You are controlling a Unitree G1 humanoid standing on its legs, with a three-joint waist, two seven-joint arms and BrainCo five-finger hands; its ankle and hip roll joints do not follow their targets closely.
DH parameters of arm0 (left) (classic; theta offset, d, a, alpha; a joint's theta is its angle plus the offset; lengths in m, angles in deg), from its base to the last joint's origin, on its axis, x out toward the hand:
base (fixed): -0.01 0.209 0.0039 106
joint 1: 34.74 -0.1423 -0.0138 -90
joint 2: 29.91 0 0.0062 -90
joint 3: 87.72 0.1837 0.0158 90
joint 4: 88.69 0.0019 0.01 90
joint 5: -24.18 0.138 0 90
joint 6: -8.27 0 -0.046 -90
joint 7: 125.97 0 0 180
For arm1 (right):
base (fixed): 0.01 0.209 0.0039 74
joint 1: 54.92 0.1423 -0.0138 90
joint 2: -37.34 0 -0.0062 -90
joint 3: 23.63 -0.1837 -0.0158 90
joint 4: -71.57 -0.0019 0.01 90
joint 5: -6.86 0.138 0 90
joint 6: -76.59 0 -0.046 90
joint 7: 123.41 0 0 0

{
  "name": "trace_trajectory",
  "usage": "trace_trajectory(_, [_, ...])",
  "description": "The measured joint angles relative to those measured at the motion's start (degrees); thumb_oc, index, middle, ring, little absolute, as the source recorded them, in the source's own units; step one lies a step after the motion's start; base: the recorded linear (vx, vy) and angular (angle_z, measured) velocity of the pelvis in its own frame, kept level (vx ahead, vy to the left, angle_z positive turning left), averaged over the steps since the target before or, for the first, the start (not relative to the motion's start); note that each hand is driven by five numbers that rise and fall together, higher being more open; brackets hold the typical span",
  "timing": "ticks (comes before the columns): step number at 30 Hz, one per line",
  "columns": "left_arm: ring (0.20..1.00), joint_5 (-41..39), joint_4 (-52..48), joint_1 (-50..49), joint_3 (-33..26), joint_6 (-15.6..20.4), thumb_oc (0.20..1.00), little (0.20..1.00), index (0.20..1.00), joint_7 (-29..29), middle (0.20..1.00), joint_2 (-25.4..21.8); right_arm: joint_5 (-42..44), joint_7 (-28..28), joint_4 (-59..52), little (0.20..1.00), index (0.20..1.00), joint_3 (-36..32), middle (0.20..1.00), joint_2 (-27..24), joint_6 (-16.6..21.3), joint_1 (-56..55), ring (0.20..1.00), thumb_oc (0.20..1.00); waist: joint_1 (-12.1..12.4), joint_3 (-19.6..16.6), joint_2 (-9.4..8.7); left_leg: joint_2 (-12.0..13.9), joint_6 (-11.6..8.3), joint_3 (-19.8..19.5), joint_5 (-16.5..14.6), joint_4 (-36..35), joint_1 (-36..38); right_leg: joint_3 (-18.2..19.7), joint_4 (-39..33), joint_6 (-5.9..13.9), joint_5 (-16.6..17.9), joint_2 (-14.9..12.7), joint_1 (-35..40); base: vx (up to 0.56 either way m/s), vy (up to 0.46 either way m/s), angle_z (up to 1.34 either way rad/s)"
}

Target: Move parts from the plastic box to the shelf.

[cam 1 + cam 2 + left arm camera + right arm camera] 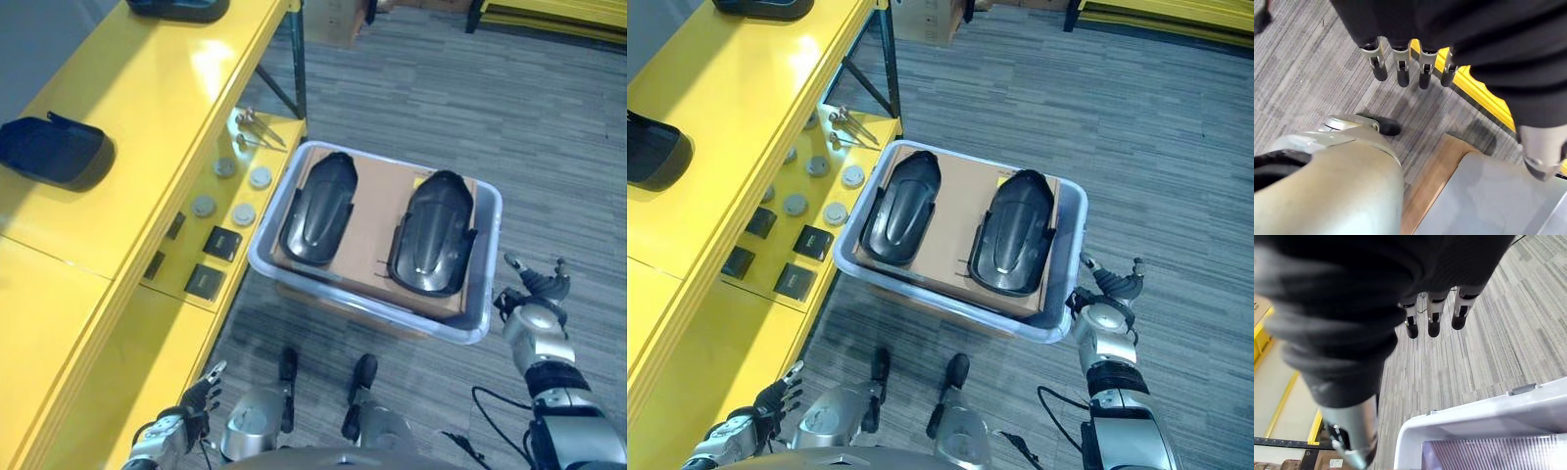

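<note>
Two black moulded parts, left one (318,209) and right one (432,233), lie side by side on cardboard in the plastic box (490,257), beside the yellow shelf (147,108). Right hand (536,294) near the box's corner, left hand (191,406) low: both loose-fingered, seemingly empty.

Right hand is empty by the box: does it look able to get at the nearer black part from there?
Probably yes. The right hand hangs open just outside the plastic box, at the corner beside the right black part. That part lies uncovered on cardboard, so only the box's rim to clear.
</note>
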Motion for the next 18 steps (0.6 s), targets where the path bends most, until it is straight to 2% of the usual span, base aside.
trace_trajectory(6, [1.0, 0.1, -0.3, -1.3, -0.1, 0.1, 1.0, 1.0, 1.0, 0.7, 1.0, 0.0, 1.0, 3.2, 0.0, 1.0, 1.0, -0.1, 1.0, 0.1, -0.1, -2.7, 1.0, 1.0, -0.4, 1.1, -0.15, -0.1, -0.07, -0.1, -0.4, -2.1, 4.5, 0.0, 0.0, 0.39, -0.9, 0.0, 3.7, 0.08, 0.021, 0.0])
trace_trajectory(12, [1.0, 1.2, -0.4, -4.7, -0.8, 0.2, 1.0, 1.0, 1.0, 0.8, 1.0, 0.0, 0.9, 5.7, -1.8, 1.0, 1.0, -0.1, 1.0, 2.6, -2.6, -7.6, 1.0, 1.0, -0.6, 0.9, -0.27, -0.1, -0.34, -0.1, -1.4, -2.8, 8.6, -0.1, 0.0, 0.86, -2.1, -0.1, 7.8, 0.15, -0.003, 0.01])
trace_trajectory(18, [1.0, 3.9, 0.0, -8.6, -2.9, 0.2, 1.0, 1.0, 1.0, 1.1, 1.0, -0.6, 0.8, 8.1, -2.6, 1.0, 1.0, 0.0, 1.0, 6.8, -3.0, -13.1, 1.0, 1.0, -0.9, -3.8, -2.87, -0.1, 0.15, 0.1, -1.8, -3.6, 10.7, 0.0, 0.0, 0.68, -2.6, 0.0, 9.5, 0.1, -0.019, -0.01])
